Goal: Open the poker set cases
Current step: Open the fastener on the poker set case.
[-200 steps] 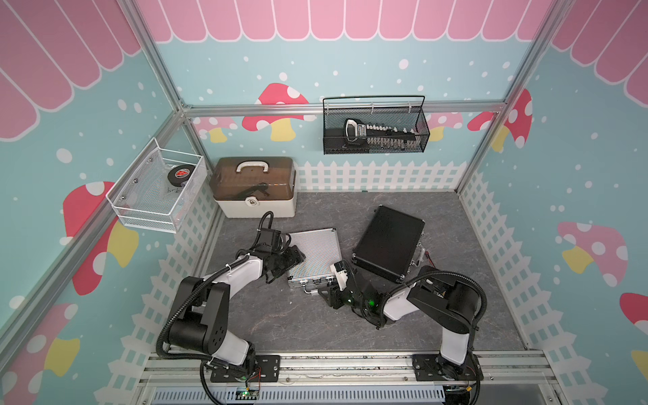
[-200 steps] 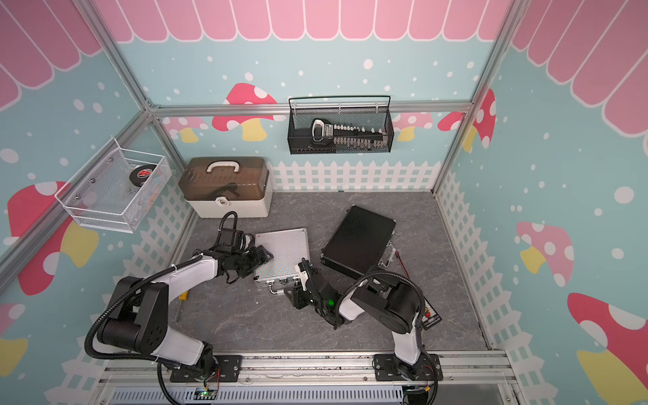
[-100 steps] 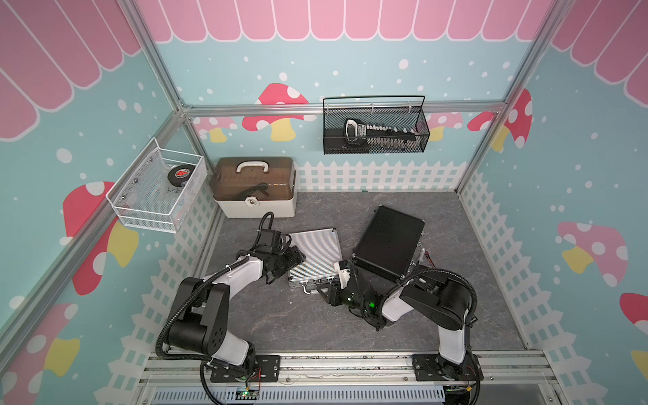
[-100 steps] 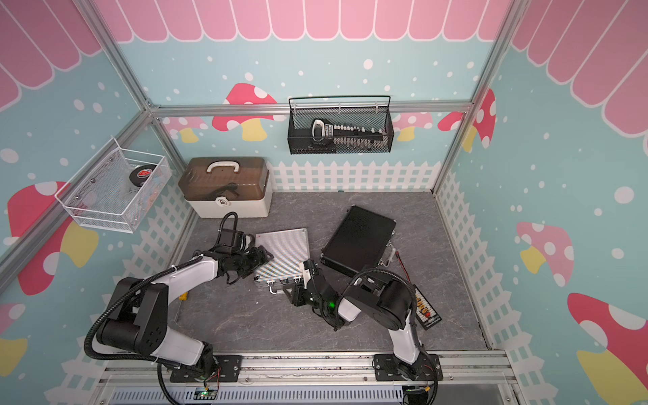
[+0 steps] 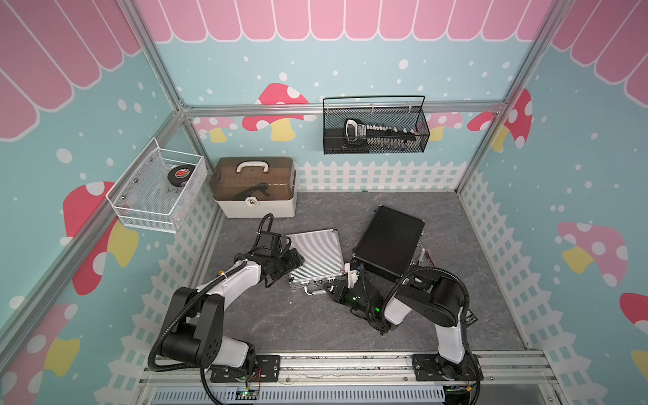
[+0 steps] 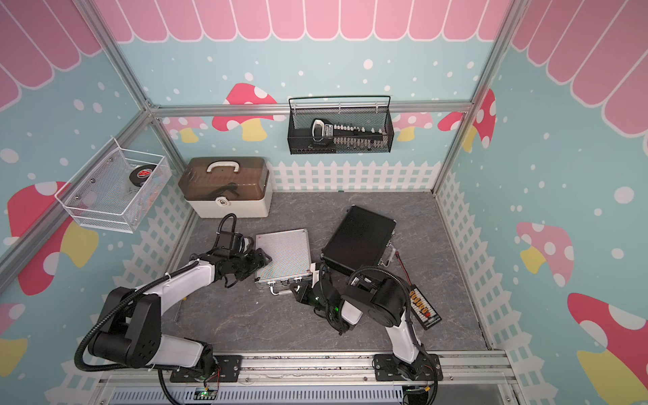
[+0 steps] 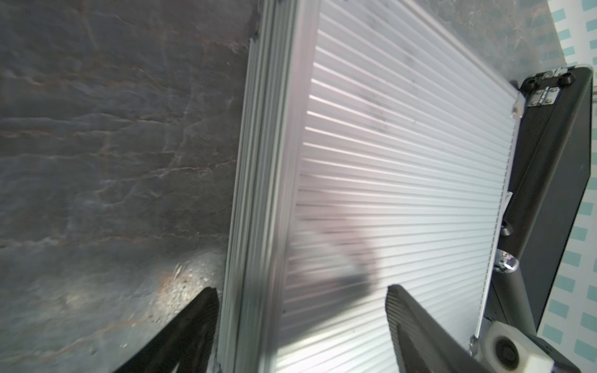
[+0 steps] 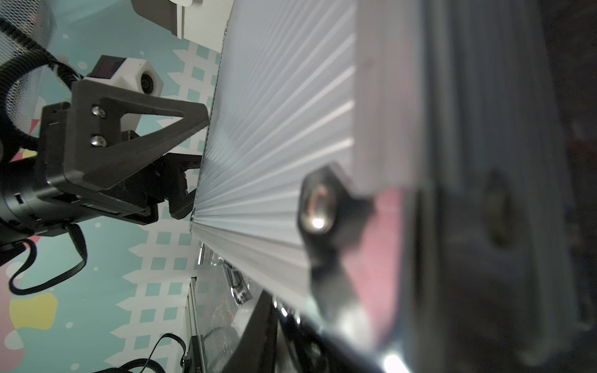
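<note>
In a top view, a white wire basket (image 5: 140, 200) is seen on the left wall, holding a black puck (image 5: 179, 173) whose red logo cannot be read. A beige box (image 5: 256, 207) with a brown lid is set at the back. The left gripper (image 5: 296, 258) is held with jaws spread astride the left edge of the closed silver case (image 5: 317, 254), which is laid flat on the grey floor (image 5: 298, 326). The right gripper (image 5: 338, 285) is placed at the case's latched front corner; its jaws are nearly shut, though whether they are moving cannot be told. The black case (image 5: 389, 242) is laid closed just beside, to the right.
</note>
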Action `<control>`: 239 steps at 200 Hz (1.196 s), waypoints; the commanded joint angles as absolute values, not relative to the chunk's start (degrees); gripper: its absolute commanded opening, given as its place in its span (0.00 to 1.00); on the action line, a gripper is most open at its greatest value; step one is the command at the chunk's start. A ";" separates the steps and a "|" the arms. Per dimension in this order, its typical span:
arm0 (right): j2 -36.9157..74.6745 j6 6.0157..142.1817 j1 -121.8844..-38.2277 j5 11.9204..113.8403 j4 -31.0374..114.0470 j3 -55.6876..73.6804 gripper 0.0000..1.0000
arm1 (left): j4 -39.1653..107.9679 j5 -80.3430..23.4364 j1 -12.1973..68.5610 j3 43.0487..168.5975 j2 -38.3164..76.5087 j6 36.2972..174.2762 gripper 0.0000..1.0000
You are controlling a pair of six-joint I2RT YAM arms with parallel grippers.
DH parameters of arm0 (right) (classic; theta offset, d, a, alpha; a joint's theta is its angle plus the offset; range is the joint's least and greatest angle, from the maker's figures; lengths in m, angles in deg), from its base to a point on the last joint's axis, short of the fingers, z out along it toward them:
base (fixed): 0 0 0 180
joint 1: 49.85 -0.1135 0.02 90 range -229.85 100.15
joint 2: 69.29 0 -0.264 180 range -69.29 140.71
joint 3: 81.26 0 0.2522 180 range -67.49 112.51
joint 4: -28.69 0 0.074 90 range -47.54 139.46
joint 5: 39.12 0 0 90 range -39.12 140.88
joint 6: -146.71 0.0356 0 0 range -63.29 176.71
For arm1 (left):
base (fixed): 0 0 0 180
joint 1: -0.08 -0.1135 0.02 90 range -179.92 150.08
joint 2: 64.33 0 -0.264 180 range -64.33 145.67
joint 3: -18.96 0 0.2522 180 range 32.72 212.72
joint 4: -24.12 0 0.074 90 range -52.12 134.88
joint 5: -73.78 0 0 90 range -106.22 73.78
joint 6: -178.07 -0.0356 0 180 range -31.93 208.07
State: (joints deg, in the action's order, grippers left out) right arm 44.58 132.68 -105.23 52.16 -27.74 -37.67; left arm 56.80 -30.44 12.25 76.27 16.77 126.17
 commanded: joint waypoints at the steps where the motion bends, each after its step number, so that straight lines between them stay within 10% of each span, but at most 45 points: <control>1: 42.85 135.98 -105.16 50.65 -31.24 -38.23 0.13 | 60.96 -23.62 12.47 79.03 12.35 122.80 0.80; 72: 41.16 142.40 -105.21 50.52 -33.37 -37.39 0.01 | 67.77 -4.85 32.63 87.30 2.49 89.92 0.77; 150: 38.71 146.33 -105.20 49.83 -33.51 -38.24 0.00 | 80.12 -22.79 45.26 80.46 -6.76 46.07 0.76; 239: 36.01 146.78 -105.22 50.22 -33.60 -38.22 0.00 | 63.33 -10.51 48.25 69.63 -6.44 45.93 0.78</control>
State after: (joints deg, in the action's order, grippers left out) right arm 38.41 146.47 -105.23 50.28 -27.85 -38.28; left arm 71.01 -15.05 47.89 71.44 -6.75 48.54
